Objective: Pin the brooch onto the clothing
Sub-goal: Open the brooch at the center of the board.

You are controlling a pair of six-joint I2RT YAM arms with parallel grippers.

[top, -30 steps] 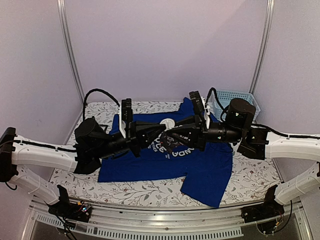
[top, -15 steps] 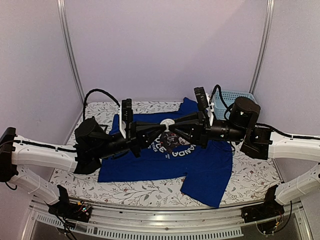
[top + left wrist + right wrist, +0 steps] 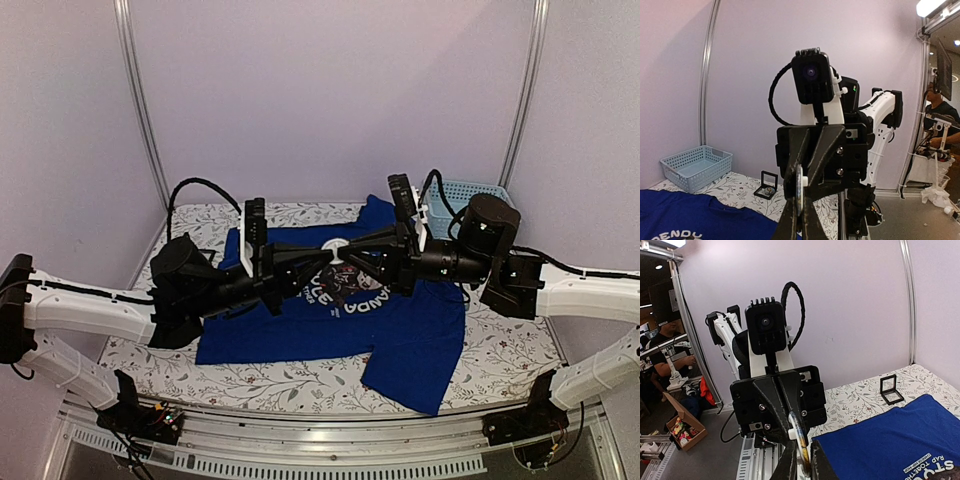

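The royal-blue T-shirt (image 3: 400,330) lies flat on the table with its round print (image 3: 350,288) under both grippers. It also shows in the left wrist view (image 3: 690,217) and the right wrist view (image 3: 900,445). My left gripper (image 3: 325,262) and right gripper (image 3: 347,258) meet tip to tip above the print. Between them is the brooch, a thin round disc seen edge-on (image 3: 800,195) (image 3: 802,447) with a small white nub on its back (image 3: 791,432). The left gripper (image 3: 800,222) is shut on its edge. The right gripper (image 3: 804,467) is closing on it from the opposite side.
A light-blue basket (image 3: 462,198) (image 3: 695,167) stands at the back right. A small open black box with something round in it (image 3: 766,186) sits on the floral table cover (image 3: 300,378) to the right. A black open frame box (image 3: 891,390) sits at the back left.
The right gripper has risen and drawn back slightly to the right since a second ago, still tip to tip with the left. The left arm has hardly moved.
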